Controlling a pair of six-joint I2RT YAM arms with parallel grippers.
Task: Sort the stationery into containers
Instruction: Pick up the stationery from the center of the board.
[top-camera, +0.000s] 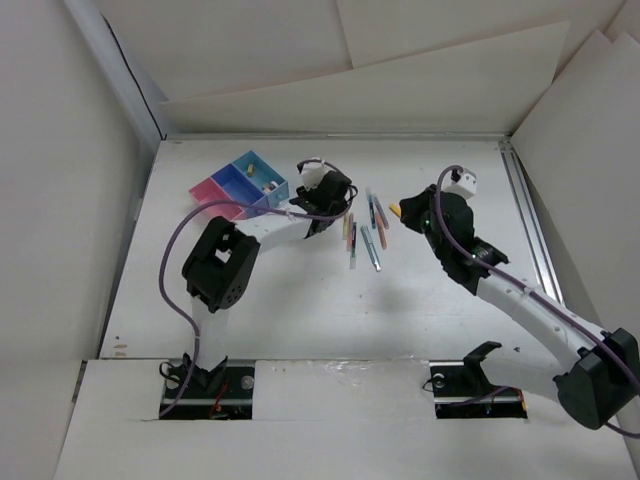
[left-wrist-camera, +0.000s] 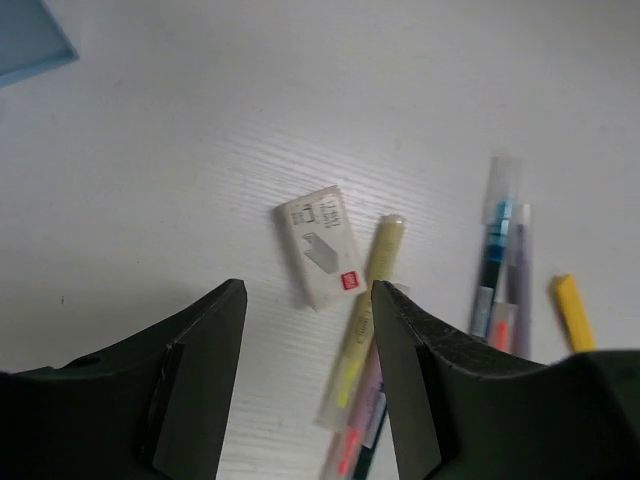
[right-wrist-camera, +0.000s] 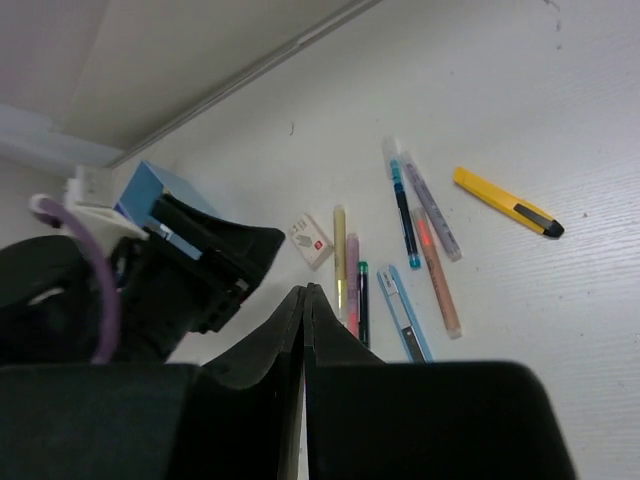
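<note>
two robot arms work over a white bench (top-camera: 300, 310) scattered with stationery. the left fingers (left-wrist-camera: 400, 340) stand open and empty, poised just above a small white boxed eraser (left-wrist-camera: 320, 247) that lies flat on the bench at 12 o'clock of the gap between them, touching neither finger. just beside the eraser, at its 4 o'clock, lies a yellow pen (left-wrist-camera: 365, 310), its lower end overlapping a pink-marked pen; further toward 3 o'clock lie a blue pen (left-wrist-camera: 495, 240) and a grey-purple pen (left-wrist-camera: 520, 270) side by side, then a yellow cutter (left-wrist-camera: 573, 312). the right fingers (right-wrist-camera: 304, 295) are pressed together with nothing between them, hanging above the bench at 3 o'clock of the loose cluster of pens (right-wrist-camera: 400, 250) as seen from above; the cutter sits apart at the cluster's 3 o'clock in that view. from above, the joined bins sit at 10 o'clock on the bench, the pink bin (top-camera: 212, 190) at the left end and the blue bins (top-camera: 250, 165) next to it, with a small pale piece (top-camera: 268, 186) in the end blue compartment. the pens lie near the bench's centre, between the 2 arms and well apart from the bins.
</note>
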